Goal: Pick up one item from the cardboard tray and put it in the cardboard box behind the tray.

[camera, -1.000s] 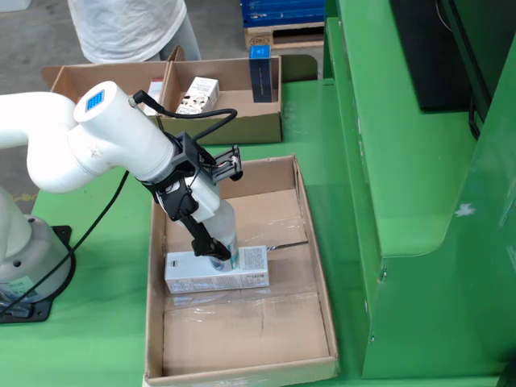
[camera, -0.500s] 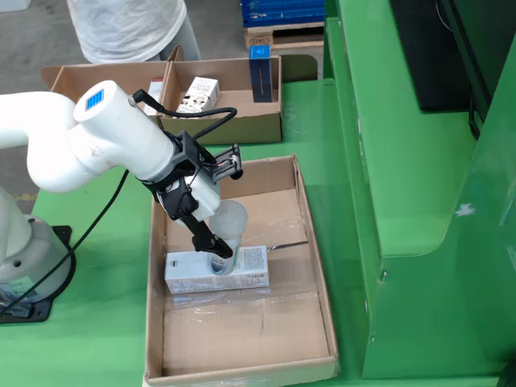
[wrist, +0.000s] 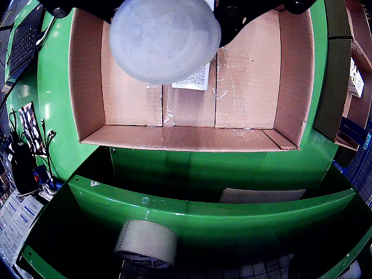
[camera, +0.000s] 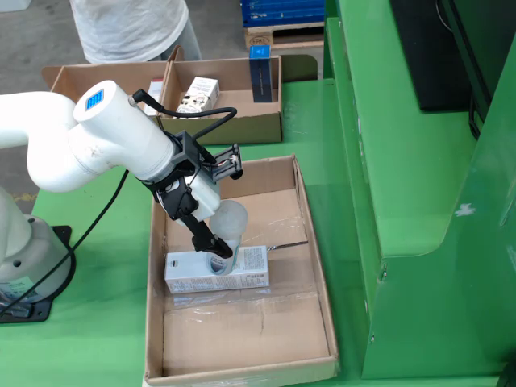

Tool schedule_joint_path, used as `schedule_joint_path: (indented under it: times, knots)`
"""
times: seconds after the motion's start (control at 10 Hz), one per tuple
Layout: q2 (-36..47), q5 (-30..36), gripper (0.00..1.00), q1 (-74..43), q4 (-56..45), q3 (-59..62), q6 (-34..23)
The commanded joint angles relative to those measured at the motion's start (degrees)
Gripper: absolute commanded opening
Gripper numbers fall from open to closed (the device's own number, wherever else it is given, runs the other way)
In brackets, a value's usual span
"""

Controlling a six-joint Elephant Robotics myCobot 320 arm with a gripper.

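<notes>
My gripper (camera: 223, 242) is shut on a translucent white bottle (camera: 230, 220), held just above a long white carton (camera: 216, 272) lying in the cardboard tray (camera: 319, 266). One black finger (camera: 205, 238) crosses the front of the bottle. From the wrist camera, the bottle's round base (wrist: 164, 38) fills the top centre. Behind it shows the tray floor (wrist: 250, 70) and a corner of the white carton (wrist: 192, 78). The cardboard box (camera: 234, 122) stands behind the tray. It holds a small white carton (camera: 198, 94) and a dark blue-topped item (camera: 262, 74).
A tall green machine frame (camera: 419, 201) runs close along the tray's right side. A second cardboard box (camera: 97, 81) stands at the back left, with a person (camera: 129, 28) behind it. A tape roll (wrist: 146, 243) lies on the green shelf in the wrist view.
The bottle has tilted in my gripper's hold. In the last half second almost nothing has moved.
</notes>
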Motion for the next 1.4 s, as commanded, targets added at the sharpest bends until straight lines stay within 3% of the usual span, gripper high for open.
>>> schedule_joint_path:
  times: [0.0, 0.6, 0.9, 1.3]
  knots:
    - [1.57, -0.07, 0.00, -0.43, 0.68, 1.55, 0.34]
    - [1.66, -0.09, 0.00, -0.16, -2.57, 5.43, 0.08]
    - [9.89, -3.37, 0.00, 3.32, -4.27, 5.63, 1.43]
    - [13.66, -3.56, 0.00, 4.38, -6.69, 7.51, 1.17]
